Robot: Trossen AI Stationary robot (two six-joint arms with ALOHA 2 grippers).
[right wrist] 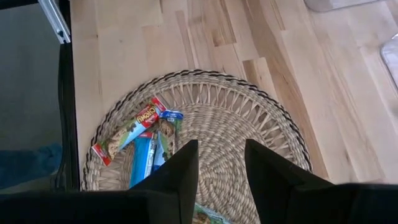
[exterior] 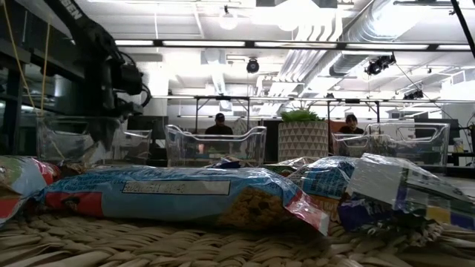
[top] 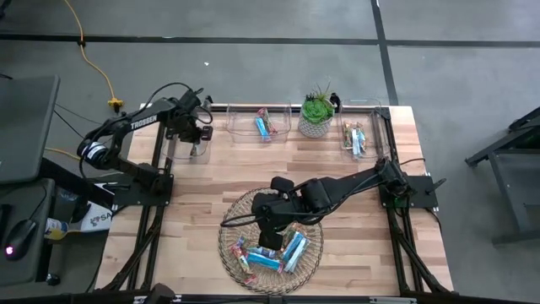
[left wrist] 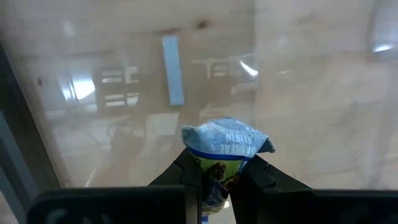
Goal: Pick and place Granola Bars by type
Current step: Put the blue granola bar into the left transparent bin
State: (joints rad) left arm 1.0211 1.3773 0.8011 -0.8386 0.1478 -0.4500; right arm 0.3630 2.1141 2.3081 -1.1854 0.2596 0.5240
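Right claw (right wrist: 221, 168) hangs above the round woven basket (top: 232, 221) at the near edge of the counter (top: 211, 177), its two dark fingers parted with nothing between them. Under it, in the right wrist view, the basket (right wrist: 261, 124) holds a tan bar with red ends (right wrist: 129, 129) lying aslant and touching a blue bar (right wrist: 143, 158), with a third, blue-topped bar (right wrist: 166, 127) just beside them. From above, the pile of Granola Bars (top: 270, 252) fills the near half of the basket, blue-and-white wrappers mixed with red-tipped ones. At counter level, a long blue bar with a red end (exterior: 178, 196) lies across the weave in front, with a silvery-blue wrapper (exterior: 412, 189) to its side.

Farther back, the left claw (left wrist: 219, 177) is pinched narrow on the end of a blue-and-white bar (left wrist: 225, 142), which stands up between the fingers over the bottom of a clear bin. In the high view that left claw (top: 192, 127) sits at the leftmost clear bin (top: 184, 156) along the far edge.

The middle bin (top: 245, 127) has a blue bar in it (top: 264, 128); the right bin (top: 375, 127) holds several tan and blue bars (top: 356, 138). A small green potted plant (top: 317, 112) stands between those two bins.

Beyond the counter, two people (exterior: 219, 124) sit in the room behind.
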